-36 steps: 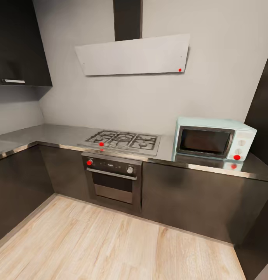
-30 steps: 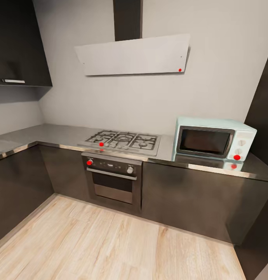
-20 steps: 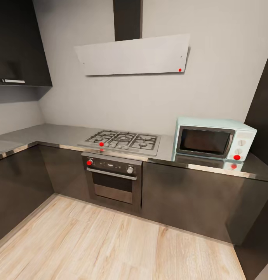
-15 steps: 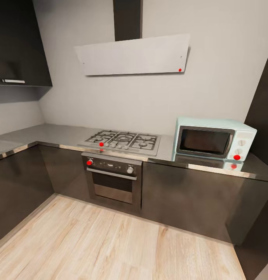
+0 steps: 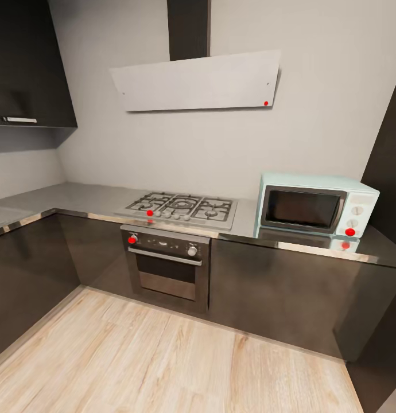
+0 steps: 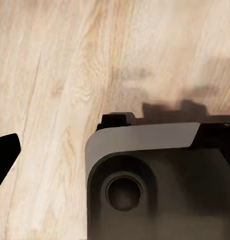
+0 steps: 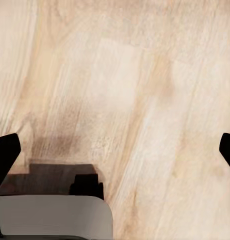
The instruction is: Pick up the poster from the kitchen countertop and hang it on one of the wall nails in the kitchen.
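Observation:
The grey kitchen countertop (image 5: 88,198) runs along the back wall and turns the corner at the left, topping dark glossy cabinets (image 5: 272,287). The poster is out of view, and I make out no wall nail on the pale wall (image 5: 181,152). In the right wrist view my right gripper (image 7: 115,155) hangs open over the wooden floor, one black fingertip at each picture edge, nothing between them. In the left wrist view my left gripper (image 6: 115,160) is also over the floor, with one black fingertip (image 6: 5,155) far out at the edge, so it stands open and empty.
A gas hob (image 5: 181,207) sits in the worktop above a built-in oven (image 5: 166,264). A pale blue microwave (image 5: 315,203) stands at the right, an angled hood (image 5: 198,80) hangs above. A dark wall cupboard (image 5: 26,63) is at upper left. Light wooden floor (image 5: 163,367) lies ahead. My own base (image 6: 155,180) shows below the left wrist.

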Robot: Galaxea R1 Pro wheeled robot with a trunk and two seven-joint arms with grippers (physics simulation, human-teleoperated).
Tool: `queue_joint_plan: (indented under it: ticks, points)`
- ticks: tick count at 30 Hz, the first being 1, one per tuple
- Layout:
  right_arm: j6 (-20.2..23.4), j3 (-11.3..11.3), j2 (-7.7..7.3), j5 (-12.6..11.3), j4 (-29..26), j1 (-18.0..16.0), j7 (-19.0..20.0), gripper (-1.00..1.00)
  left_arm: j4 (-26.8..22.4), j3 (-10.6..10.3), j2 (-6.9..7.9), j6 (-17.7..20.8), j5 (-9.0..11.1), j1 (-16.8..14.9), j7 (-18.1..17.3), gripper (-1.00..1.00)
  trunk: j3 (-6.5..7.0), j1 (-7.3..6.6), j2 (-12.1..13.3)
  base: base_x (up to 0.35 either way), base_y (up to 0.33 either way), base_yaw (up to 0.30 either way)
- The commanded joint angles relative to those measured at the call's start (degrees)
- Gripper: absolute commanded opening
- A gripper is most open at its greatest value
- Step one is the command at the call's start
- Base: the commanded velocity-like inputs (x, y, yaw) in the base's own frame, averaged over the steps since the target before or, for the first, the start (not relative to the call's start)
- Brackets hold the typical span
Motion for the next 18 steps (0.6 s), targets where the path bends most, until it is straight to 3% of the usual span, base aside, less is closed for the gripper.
queue_joint_plan:
  ticks: [1,8,13,16,18]
  points:
    - [-0.2,-0.03,-0.24,-0.01,-0.6,-0.06,0.01,1.0,-0.98,0.01,0.18,-0.09,-0.05,0.04,0.04,1.0,-0.05,0.0,-0.03,0.0,0.0,0.0]
    - [-0.37,-0.06,-1.32,0.03,-8.99,-0.35,-0.11,1.0,-10.3,0.02,1.69,-1.31,-0.08,0.03,0.12,1.0,-0.05,0.0,-0.03,0.0,0.0,0.0]
    - [-1.04,-0.13,-1.59,0.09,-13.03,-0.39,-0.14,1.0,-17.66,0.02,1.94,-1.64,-0.1,0.03,0.12,1.0,-0.05,0.0,-0.03,0.0,0.0,0.0]
    - [-4.19,-0.2,-1.7,0.06,-15.25,-0.4,-0.18,1.0,-21.71,0.04,2.1,-1.7,-0.13,0.03,0.14,1.0,-0.05,0.0,-0.03,0.0,0.0,0.0]
    - [-8.62,-0.23,-1.78,-0.03,-16.17,-0.4,-0.22,1.0,-24.06,0.1,2.6,-1.75,-0.11,0.02,0.15,1.0,-0.05,0.0,-0.03,0.0,0.0,0.0]
